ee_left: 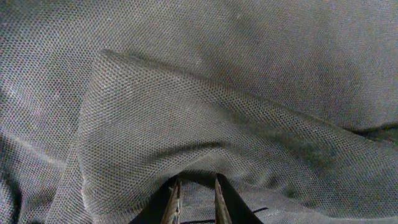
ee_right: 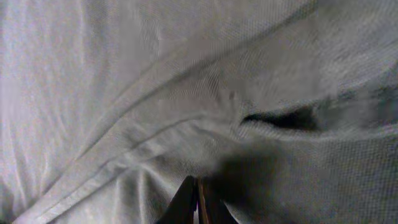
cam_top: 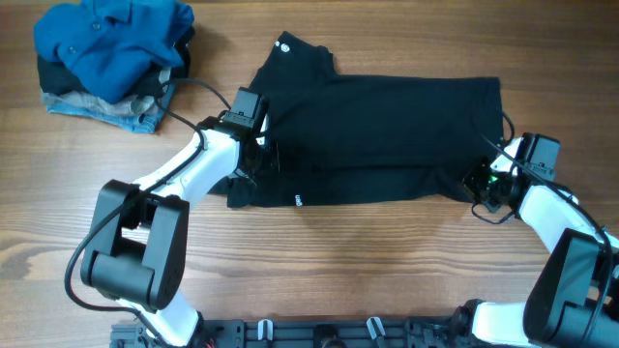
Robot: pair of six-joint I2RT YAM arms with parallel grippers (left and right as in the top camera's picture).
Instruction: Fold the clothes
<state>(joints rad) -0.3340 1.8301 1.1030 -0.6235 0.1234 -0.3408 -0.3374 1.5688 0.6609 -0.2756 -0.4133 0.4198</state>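
Overhead: black T-shirt (cam_top: 387, 135) lengthwise left-right, neck label (cam_top: 283, 43) left

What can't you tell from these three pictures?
- Overhead: the left gripper tips vanish, black against the black T-shirt.
- Left wrist: the frame's bottom edge cuts the fingers; whether they pinch cloth is unclear.
- Right wrist: blurred; the right gripper looks closed, any cloth between is too fine to see.
- Overhead: the blue shirt covers most of the pile beneath.
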